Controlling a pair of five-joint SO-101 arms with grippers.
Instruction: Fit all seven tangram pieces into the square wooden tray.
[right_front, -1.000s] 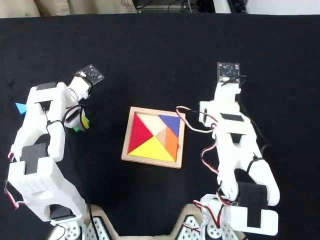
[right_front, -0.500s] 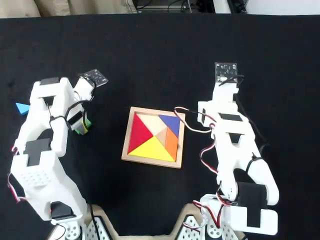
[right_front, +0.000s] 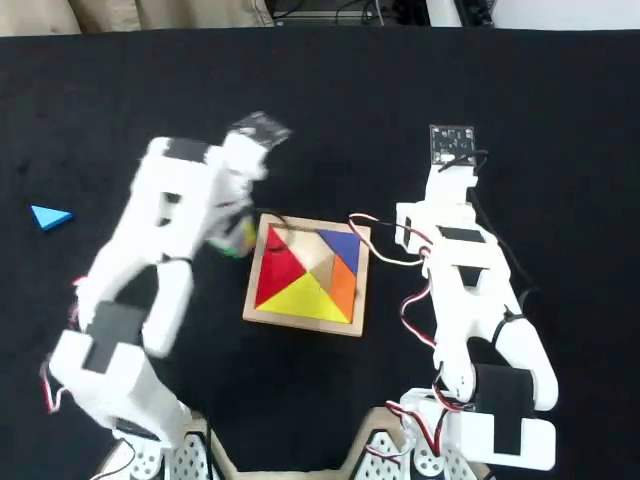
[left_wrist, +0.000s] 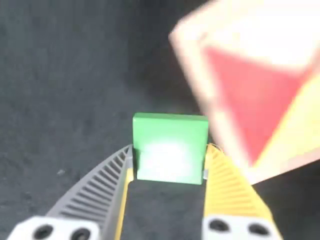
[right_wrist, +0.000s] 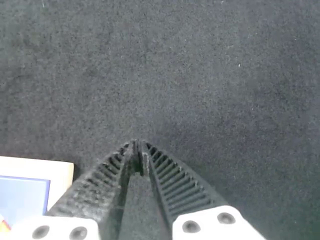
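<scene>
Tray (right_front: 300, 322) sits just beside the left gripper (left_wrist: 170, 152), which is clamping the green piece (left_wrist: 170, 135); right gripper (right_wrist: 137, 150) is pinched closed, empty.

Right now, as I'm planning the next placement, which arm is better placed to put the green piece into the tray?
Left: the left end effector is shut on the green piece beside the tray. The right end effector is shut, empty, over cloth.
</scene>
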